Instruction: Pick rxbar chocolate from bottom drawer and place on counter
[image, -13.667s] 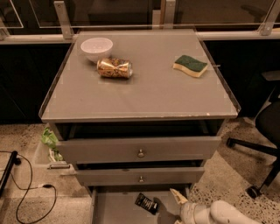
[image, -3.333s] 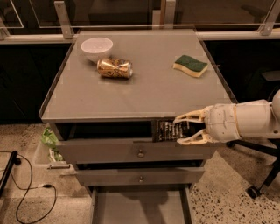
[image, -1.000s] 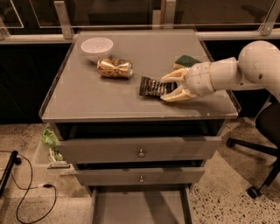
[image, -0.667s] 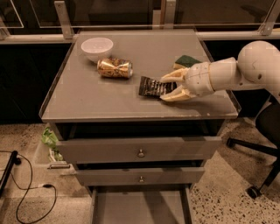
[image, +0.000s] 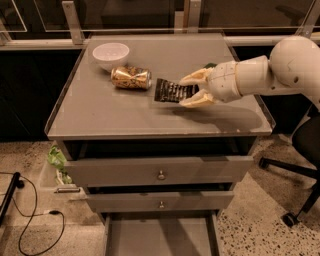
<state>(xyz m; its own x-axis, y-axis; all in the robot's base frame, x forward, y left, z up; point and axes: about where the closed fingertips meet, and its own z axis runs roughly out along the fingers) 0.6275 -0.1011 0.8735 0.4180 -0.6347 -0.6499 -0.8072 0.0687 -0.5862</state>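
The rxbar chocolate, a flat black wrapper with pale text lines, is just above the middle of the counter, right of the gold can. My gripper comes in from the right and is open around the bar's right end, one pale finger above it and one below. The bottom drawer is pulled out at the frame's lower edge; its grey floor shows nothing on it.
A gold drink can lies on its side left of the bar. A white bowl stands at the counter's back left. A green sponge is mostly hidden behind my arm. An office chair base stands at right; cables lie on the floor at left.
The bar was lifted out of the bottom drawer and carried up over the counter. In the last second my gripper and the bar have barely moved.
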